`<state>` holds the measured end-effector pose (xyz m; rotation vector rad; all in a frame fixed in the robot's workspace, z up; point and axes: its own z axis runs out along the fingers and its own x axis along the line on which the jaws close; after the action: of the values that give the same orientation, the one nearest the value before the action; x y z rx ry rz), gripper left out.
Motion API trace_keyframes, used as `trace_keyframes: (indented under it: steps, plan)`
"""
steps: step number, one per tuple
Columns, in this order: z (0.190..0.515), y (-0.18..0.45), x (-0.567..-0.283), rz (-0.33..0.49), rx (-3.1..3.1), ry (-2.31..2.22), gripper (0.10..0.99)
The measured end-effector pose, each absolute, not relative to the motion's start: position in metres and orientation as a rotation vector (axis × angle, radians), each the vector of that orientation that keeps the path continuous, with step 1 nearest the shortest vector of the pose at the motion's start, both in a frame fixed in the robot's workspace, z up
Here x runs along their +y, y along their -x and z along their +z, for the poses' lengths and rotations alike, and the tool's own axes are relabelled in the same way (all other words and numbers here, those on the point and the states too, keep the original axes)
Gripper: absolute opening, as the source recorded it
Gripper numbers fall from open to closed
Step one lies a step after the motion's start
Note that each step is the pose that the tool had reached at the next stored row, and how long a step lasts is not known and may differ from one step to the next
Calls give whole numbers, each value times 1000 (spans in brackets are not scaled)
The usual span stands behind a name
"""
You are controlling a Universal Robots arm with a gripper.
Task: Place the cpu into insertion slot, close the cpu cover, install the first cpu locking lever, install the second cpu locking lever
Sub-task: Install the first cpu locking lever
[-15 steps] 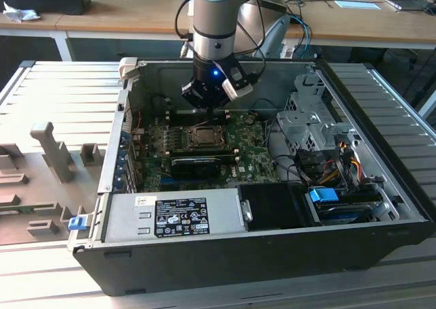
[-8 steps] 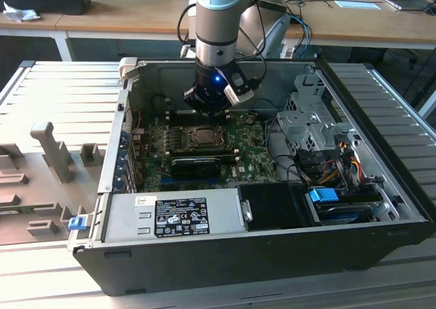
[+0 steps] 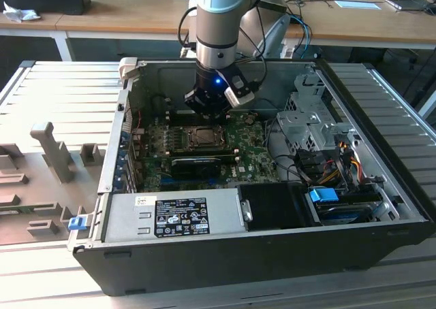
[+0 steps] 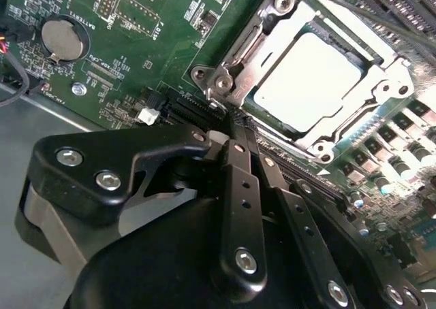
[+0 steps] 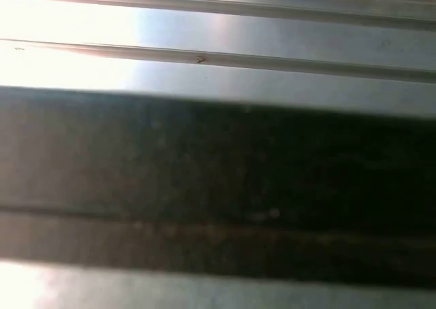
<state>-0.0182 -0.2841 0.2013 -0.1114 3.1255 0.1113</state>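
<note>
Your end effector (image 4: 235,122) is clenched and empty, its tips just beside the insertion slot (image 4: 272,23). The cpu (image 4: 310,81) sits inside, cpu cover (image 4: 381,94) closed.

A ribbed metal table (image 3: 54,84) carries the open computer case (image 3: 272,254), which sits at its centre. At about nine o'clock from the case lie grey fixture blocks (image 3: 48,152) (one stands upright) on a flat plate on the same ribbed surface.

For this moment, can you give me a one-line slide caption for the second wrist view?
Fingers closed together at the corner of the insertion slot, with the cpu seated under the closed cpu cover.
</note>
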Motion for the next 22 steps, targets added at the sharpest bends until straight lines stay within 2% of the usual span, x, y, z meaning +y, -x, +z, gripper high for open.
trace_keyframes:
  steps: [8, 13, 22]
  plan:
    - [202, 18, -284, 125, 3124, 111, 106]
    - [224, 18, -284, 124, 3125, 111, 106]
    - [224, 18, -288, 124, 3125, 111, 106]
